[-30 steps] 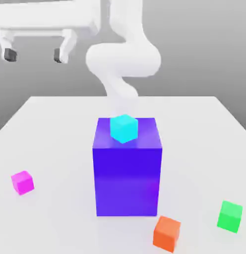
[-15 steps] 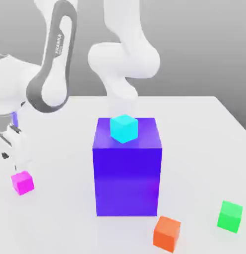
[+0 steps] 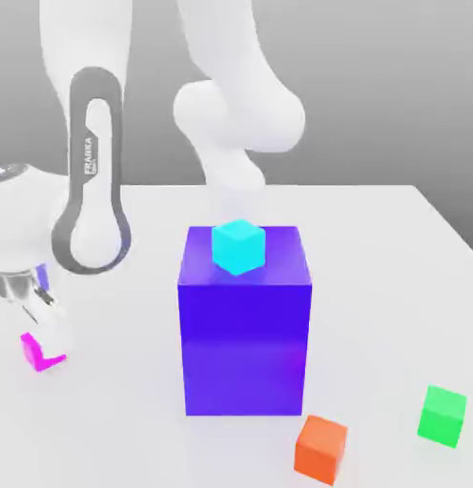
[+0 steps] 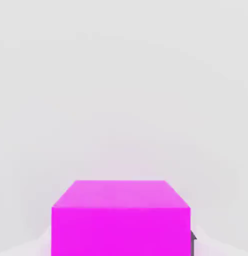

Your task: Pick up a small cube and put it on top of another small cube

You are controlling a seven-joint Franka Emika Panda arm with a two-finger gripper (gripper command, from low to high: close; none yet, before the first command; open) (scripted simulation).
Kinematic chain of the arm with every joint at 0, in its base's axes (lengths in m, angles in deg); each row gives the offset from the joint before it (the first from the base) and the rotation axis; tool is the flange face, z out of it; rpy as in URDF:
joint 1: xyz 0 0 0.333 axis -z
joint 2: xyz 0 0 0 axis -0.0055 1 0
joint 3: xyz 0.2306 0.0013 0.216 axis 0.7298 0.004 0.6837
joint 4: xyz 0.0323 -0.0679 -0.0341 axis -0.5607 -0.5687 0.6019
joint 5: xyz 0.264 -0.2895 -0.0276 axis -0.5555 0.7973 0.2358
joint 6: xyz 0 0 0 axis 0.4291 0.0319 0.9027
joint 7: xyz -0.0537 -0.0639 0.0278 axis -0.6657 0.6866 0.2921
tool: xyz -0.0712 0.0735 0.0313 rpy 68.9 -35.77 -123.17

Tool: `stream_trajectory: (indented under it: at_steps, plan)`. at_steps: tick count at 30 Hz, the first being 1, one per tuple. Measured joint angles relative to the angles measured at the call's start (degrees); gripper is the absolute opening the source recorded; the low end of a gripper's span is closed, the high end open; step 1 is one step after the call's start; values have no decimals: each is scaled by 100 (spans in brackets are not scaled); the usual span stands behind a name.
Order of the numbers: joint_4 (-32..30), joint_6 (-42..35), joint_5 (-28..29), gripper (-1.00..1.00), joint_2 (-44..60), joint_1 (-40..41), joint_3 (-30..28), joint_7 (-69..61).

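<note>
Hand (image 3: 45, 345) brought low at the exterior view's left, its fingers drawn in on the magenta cube (image 3: 32, 354), one to each side, so the gap between them is just the cube's width. Part of a finger hides much of the cube from where the exterior view looks, though a bright face and a lower edge peek out. From the hand itself, the cube's top and one upright face show plainly, the cube sitting level and square to the grip. It is down at the surface, well apart from the other cubes.

Biggest of everything is the pale surface (image 3: 374, 286), spreading wide under it all. Over it looms the white arm (image 3: 236, 114), rising behind the middle and coming down again at the exterior view's left (the maker's name, FRANKA, runs up a grey-rimmed link there, rather smartly). Next in size comes the deep blue block (image 3: 244, 348), upright in the middle of the surface and far bulkier than any cube. Of the small ones, the orange cube (image 3: 320, 450) sits near the block's front corner, toward the exterior view's right. The green cube (image 3: 442, 416) lies farther over that way, turned at an angle. The cyan cube (image 3: 238, 248) rests on top of the block.
</note>
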Motion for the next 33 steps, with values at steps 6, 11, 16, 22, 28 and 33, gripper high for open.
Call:
stream_trajectory:
  at_steps: [6,11,16,22,28,33]
  plan:
    - [103,-696,823,-100,-777,-639,21,864]
    - [436,-1015,1117,-100,-759,-1670,851,1564]
    - [669,-1257,1360,-100,-761,-2545,1582,2167]
    - [868,-1507,1586,-100,-821,-3580,2430,2828]
    - [1192,-1467,2149,-100,-357,-4615,2965,3625]
    - [1337,-1082,2563,100,228,-4985,2836,3990]
